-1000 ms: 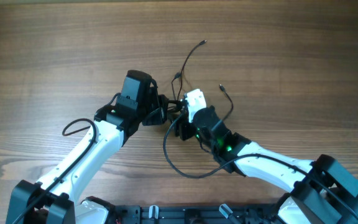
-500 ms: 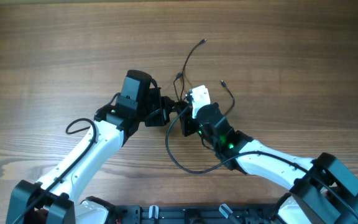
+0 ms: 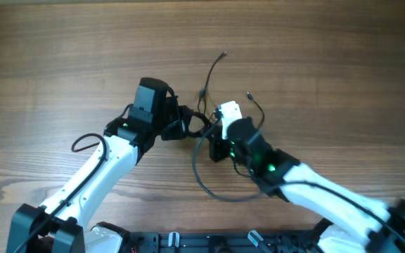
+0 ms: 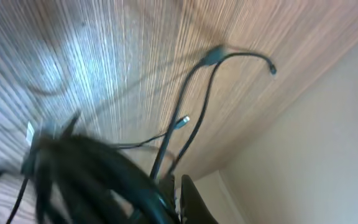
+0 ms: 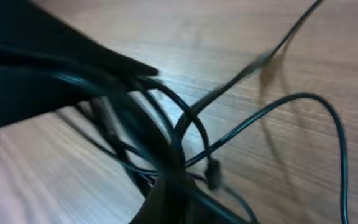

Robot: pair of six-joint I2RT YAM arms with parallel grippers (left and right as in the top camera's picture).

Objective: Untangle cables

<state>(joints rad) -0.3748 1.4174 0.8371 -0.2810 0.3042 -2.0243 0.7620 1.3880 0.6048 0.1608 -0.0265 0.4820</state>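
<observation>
cables [image 3: 203, 91] | left gripper [image 3: 187, 126], right gripper [image 3: 213, 133] both pinched onto them | risk: pulling apart cinches tangle tighter, or a thin strand slips free

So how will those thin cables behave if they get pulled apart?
Probably floppy: the cables hang in loose curves and loops above the table. Likely very light, being so thin. The tiny plug ends could snag where strands cross, so they may drag together.

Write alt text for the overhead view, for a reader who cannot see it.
Two robot arms meet mid-table, the left hand and the right hand both closed on a small tangle of thin dark cables. Loose cable ends fan away from the arms above the wooden table.
</observation>
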